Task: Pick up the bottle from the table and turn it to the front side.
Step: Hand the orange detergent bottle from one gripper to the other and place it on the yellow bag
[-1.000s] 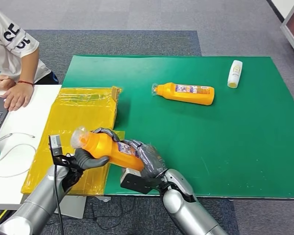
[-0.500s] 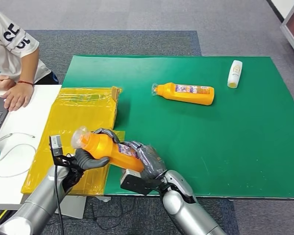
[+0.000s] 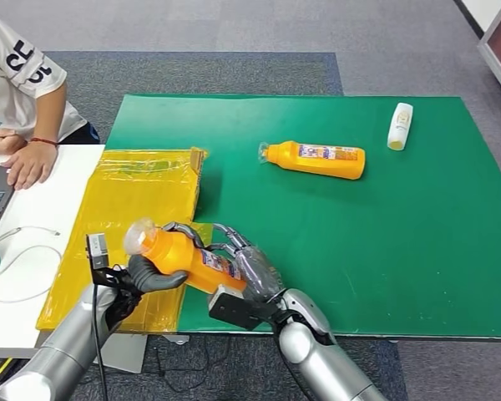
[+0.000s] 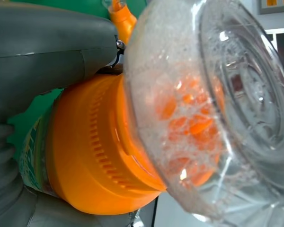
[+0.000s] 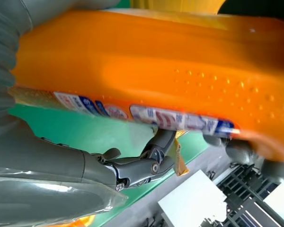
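An orange bottle (image 3: 188, 257) is held lifted above the near edge of the green counter (image 3: 374, 242), its long axis running left to right with the clear cap toward the left hand (image 3: 144, 271). Left fingers wrap the neck; the right hand (image 3: 251, 271) is opening at the base, its fingers (image 3: 232, 238) lifted clear of the label.

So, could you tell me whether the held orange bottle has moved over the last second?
Yes, slightly: the held orange bottle has tilted, its cap end rising a little and its base dropping toward the green mat near edge.
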Robot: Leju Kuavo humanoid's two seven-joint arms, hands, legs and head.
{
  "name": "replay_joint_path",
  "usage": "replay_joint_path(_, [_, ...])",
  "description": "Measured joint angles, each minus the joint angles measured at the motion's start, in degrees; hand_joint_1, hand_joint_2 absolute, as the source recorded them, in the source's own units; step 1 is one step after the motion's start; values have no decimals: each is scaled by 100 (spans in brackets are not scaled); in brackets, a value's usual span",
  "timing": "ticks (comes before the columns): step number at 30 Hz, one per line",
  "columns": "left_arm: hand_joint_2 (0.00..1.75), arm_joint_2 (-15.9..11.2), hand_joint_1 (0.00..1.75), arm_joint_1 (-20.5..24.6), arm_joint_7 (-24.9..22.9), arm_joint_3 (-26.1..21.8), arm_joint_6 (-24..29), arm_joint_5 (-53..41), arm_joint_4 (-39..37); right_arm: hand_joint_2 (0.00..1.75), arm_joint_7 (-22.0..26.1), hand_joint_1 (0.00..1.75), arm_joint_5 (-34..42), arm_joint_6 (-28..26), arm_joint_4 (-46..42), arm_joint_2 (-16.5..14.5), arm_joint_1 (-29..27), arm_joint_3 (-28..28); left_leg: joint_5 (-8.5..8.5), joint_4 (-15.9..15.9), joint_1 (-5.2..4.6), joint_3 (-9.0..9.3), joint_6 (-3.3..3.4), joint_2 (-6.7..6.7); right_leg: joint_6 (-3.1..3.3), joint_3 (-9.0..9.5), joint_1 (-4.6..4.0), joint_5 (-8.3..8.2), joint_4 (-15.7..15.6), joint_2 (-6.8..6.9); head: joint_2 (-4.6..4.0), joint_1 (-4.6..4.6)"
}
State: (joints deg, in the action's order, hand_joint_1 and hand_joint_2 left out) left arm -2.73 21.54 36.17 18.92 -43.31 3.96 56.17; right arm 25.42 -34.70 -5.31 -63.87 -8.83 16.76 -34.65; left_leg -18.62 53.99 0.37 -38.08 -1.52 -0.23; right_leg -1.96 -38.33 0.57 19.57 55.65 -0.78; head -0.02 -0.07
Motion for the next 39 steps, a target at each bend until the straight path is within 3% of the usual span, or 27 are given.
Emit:
replay_joint_path(8, [175, -63, 147, -61, 0, 37, 445, -383, 38, 175, 120, 0, 631, 245, 0, -28, 21, 368, 2, 0, 0, 1, -1, 0, 1, -1, 0, -1, 0, 0, 0, 1])
replay_joint_path(19, [175, -135, 149, -69, 1, 98, 613, -507, 104, 175, 135, 0, 736, 278, 0, -28, 50, 674, 3, 0, 0, 3, 0, 0, 1, 2, 0, -1, 0, 0, 0, 0])
replay_joint_path(26, [175, -189, 153, -24, 2, 326, 1335, -1012, 291, 175, 222, 0, 1232, 549, -40, -25, 85, 1099, 2, 0, 0, 9, 2, 0, 0, 10, 0, -1, 0, 0, 0, 0])
replay_joint_path(39, [175, -364, 159, 142, -6, 538, 2065, -1350, 611, 175, 282, 0, 1445, 860, -216, -22, 120, 1734, 13, 0, 1, 10, -7, 1, 3, 2, -1, -11, 0, -2, 0, -1])
